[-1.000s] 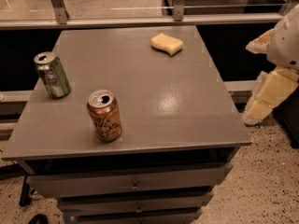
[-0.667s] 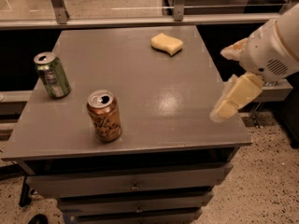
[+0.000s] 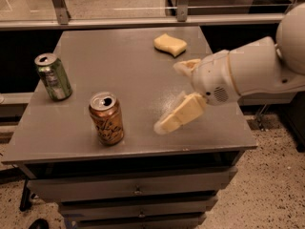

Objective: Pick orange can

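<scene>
Cream plastic forms the gripper (image 3: 169, 97), which hangs over the right half of the grey table (image 3: 119, 66). Its two fingers are spread wide with nothing between them, and the white arm (image 3: 248, 70) reaches in from the right edge. The step in hand looks like the approach. The orange can (image 3: 106, 118) stands to the gripper's left, near the front edge and apart from the fingers. To do this well, the gripper should probably travel left with the fingers kept spread and level with the can's middle, so that one passes on each side of the body. It should close only once the can sits squarely between them. A finger that strikes the wall first could tip the can or push it toward the front edge. The can is upright, copper-orange with dark scrawled lettering down its side. Its silver top shows a dark opening, so it may be light and easy to knock. Its smooth round metal wall suggests a centred, firm squeeze is best. Farther left stands a green can (image 3: 53, 76), well clear, and a yellow sponge (image 3: 170, 44) lies near the back.
</scene>
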Robot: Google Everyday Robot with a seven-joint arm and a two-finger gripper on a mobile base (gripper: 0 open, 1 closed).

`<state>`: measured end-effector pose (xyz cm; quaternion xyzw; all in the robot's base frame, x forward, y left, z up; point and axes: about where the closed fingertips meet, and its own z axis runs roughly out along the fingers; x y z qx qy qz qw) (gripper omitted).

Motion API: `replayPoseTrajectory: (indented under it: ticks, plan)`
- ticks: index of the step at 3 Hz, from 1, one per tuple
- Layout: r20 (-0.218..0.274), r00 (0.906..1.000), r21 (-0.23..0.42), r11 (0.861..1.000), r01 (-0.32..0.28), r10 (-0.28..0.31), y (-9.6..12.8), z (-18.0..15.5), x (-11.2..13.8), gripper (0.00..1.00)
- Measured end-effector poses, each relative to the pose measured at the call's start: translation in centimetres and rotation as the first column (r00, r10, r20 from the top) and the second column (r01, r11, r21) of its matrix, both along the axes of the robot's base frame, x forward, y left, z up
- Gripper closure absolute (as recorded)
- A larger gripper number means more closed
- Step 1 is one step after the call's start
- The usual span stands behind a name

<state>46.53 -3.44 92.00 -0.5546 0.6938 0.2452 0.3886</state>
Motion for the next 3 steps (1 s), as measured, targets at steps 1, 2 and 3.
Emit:
replayPoseTrajectory:
  ticks: [1, 2, 3]
  plan:
    - [-0.030, 0.9974, 0.129, 0.990, -0.061, 0.065, 5.1, -0.7, -3.4, 0.00]
    - [-0.044, 0.9949, 0.161, 0.983, -0.082, 0.090, 6.7, -0.3, -4.4, 0.00]
    - [-0.039, 0.9943, 0.159, 0.983, -0.091, 0.099, 6.8, -0.4, -4.6, 0.00]
